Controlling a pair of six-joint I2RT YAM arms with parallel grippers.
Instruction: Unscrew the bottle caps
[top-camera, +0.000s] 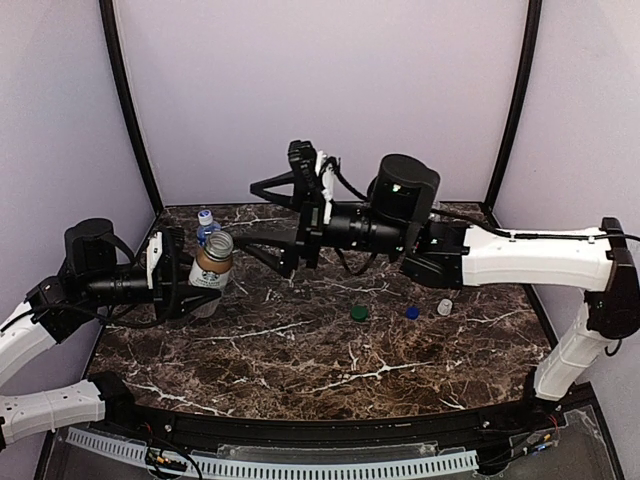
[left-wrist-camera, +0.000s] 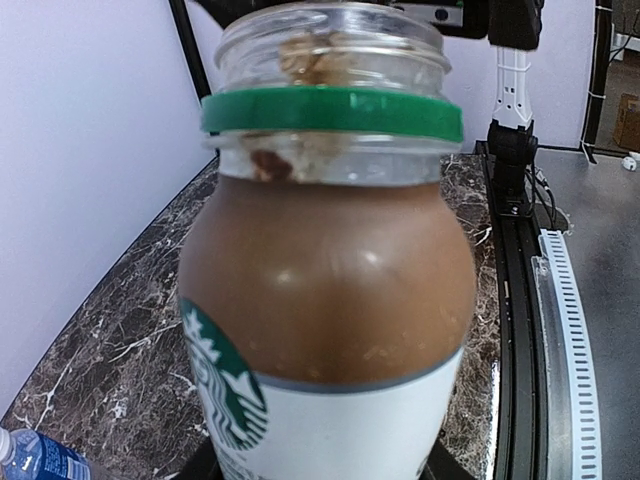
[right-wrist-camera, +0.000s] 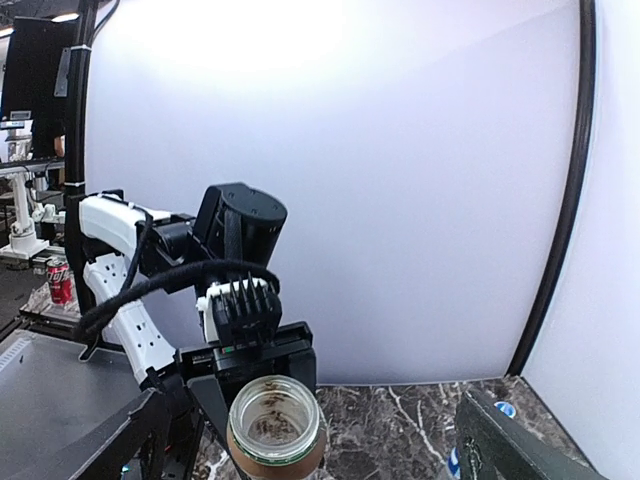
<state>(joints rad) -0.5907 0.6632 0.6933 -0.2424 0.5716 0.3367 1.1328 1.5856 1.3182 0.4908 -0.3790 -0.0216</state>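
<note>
The left gripper (top-camera: 208, 287) grips the lower body of the brown bottle (top-camera: 213, 258) and holds it upright over the left part of the marble table (top-camera: 300, 370), its jaws closed only as far as the bottle's width. The bottle's mouth (right-wrist-camera: 274, 424) is bare, with just the green ring (left-wrist-camera: 330, 112) round the neck. The right wrist view looks down onto the open rim. The right gripper (top-camera: 252, 214) hangs just right of that bottle at about neck height, its jaws spread wide and holding nothing. It points leftward, so the open mouth lies ahead of the gap between its fingers. Three loose caps rest on the table toward the right, well apart from both grippers: a green cap (top-camera: 358, 313), a loose blue cap (top-camera: 412, 312) and a white cap (top-camera: 444, 307). By that count the one left to unscrew is the second white cap (top-camera: 205, 214), still on the blue-labelled bottle (top-camera: 207, 233). That bottle stands just behind the brown bottle, toward the back-left corner. From overhead its long axis looks vertical with the cap uppermost, though the left wrist view catches only a corner of it, too little to confirm. It lies beyond and a little left of the right jaws, partly screened by the brown bottle. It is nearer the left arm, whose gripper is occupied. The next move is therefore likely a handover: the right gripper closes on the brown bottle and takes it over, and the left gripper opens. The right jaws would only later come onto the cap from above, along that vertical axis. Another bottle stands at the back right, mostly behind the right arm
</note>
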